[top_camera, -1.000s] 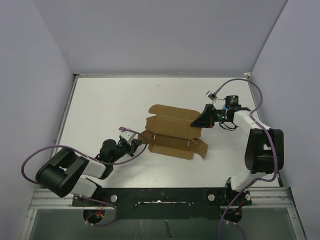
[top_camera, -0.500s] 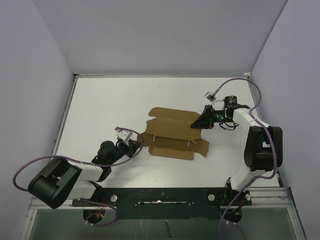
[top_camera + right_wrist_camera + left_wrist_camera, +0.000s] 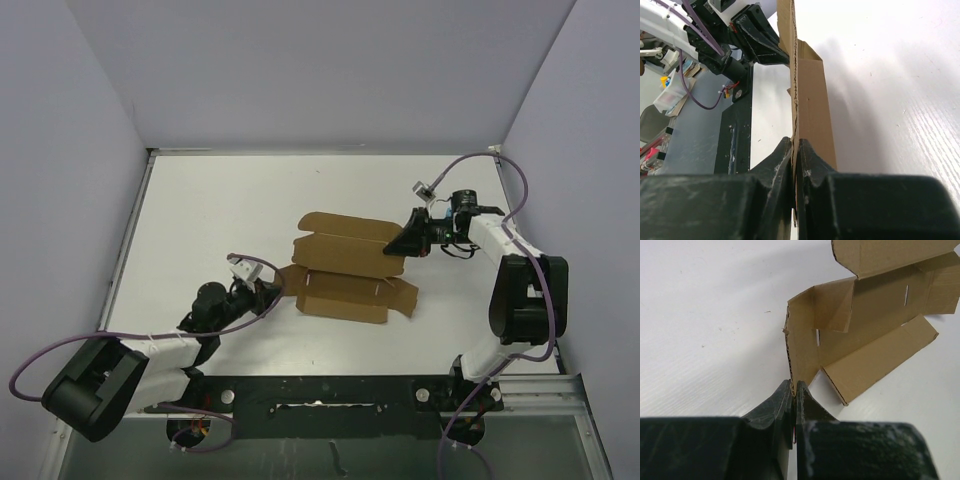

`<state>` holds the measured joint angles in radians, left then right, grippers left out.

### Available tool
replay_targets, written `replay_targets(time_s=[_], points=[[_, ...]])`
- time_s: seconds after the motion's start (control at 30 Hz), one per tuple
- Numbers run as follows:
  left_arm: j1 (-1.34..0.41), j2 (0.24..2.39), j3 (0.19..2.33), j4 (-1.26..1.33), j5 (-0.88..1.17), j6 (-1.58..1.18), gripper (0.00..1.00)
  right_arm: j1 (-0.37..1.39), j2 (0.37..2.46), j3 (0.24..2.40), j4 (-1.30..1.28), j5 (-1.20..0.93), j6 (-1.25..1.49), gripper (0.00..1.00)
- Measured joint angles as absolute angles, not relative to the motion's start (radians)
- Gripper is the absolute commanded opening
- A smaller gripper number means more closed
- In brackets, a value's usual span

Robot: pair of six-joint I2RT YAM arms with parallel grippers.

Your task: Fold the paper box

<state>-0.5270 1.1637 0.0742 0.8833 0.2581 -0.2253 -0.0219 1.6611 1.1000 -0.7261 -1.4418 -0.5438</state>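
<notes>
Paper box [image 3: 345, 268]: brown cardboard, partly folded, lying near the middle of the bench [image 3: 210, 210], slightly toward its right edge. Flaps stand open at both ends and along the near side.

Left hand [image 3: 271, 291]: low over the bench, fingertips closed at the box's left end flap.

Right hand [image 3: 404, 243]: closed on the right edge of the raised far long panel.

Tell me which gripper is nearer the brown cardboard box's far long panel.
Right. The right gripper pinches the right end of that panel; left gripper pinches the near-left flap.
</notes>
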Motion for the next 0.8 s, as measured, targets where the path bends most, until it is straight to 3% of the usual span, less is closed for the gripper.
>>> replay_targets(time_s=[0.1, 0.17, 0.53, 0.7, 0.8], points=[[-0.527, 1.169, 0.084, 0.877, 0.274, -0.225, 0.00, -0.041, 1.636, 1.101, -0.740, -1.449, -0.554, 0.00], [-0.527, 1.172, 0.091, 0.876, 0.282, -0.224, 0.05, -0.051, 1.626, 1.103, -0.744, -1.450, -0.558, 0.00], [-0.526, 1.034, 0.163, 0.701, 0.288, -0.332, 0.53, -0.118, 1.574, 1.118, -0.766, -1.451, -0.576, 0.00], [-0.516, 0.833, 0.226, 0.448, 0.257, -0.437, 0.62, -0.124, 1.574, 1.122, -0.774, -1.451, -0.585, 0.00], [-0.509, 0.735, 0.275, 0.307, 0.244, -0.480, 0.62, -0.125, 1.574, 1.122, -0.779, -1.451, -0.591, 0.00]])
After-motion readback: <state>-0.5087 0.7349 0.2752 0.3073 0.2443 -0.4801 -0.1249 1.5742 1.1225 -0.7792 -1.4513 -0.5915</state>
